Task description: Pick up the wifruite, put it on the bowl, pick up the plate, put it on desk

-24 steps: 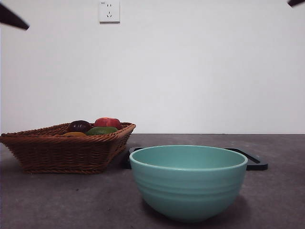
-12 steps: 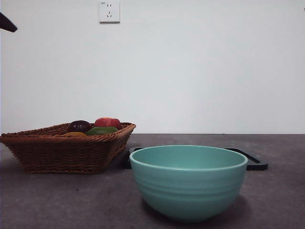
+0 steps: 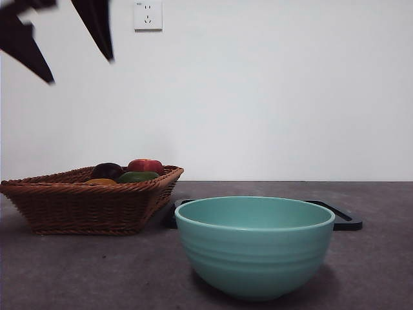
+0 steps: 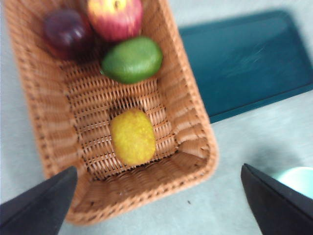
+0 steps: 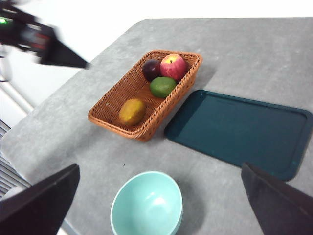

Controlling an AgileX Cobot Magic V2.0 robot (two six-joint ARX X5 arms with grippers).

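Observation:
The wifruite (image 4: 132,136) is an oval yellow-brown fruit lying in the near end of the brown wicker basket (image 4: 188,93). It also shows in the right wrist view (image 5: 132,111) and as a sliver in the front view (image 3: 100,182). My left gripper (image 4: 158,169) is open and hangs well above the basket, at the top left of the front view (image 3: 80,70). The mint-green bowl (image 3: 255,248) stands empty in front of the plate, a flat dark teal tray (image 5: 239,132). My right gripper (image 5: 159,166) is open and empty, high above the desk (image 5: 244,49).
The basket (image 3: 84,206) also holds a red apple (image 4: 115,18), a green fruit (image 4: 132,59) and a dark purple fruit (image 4: 67,30). The tray lies right beside the basket, behind the bowl (image 5: 146,204). A wall socket (image 3: 148,15) is on the white wall.
My left gripper has come down into the top left of the front view with its jaws spread. The black tip at the top right corner has gone.

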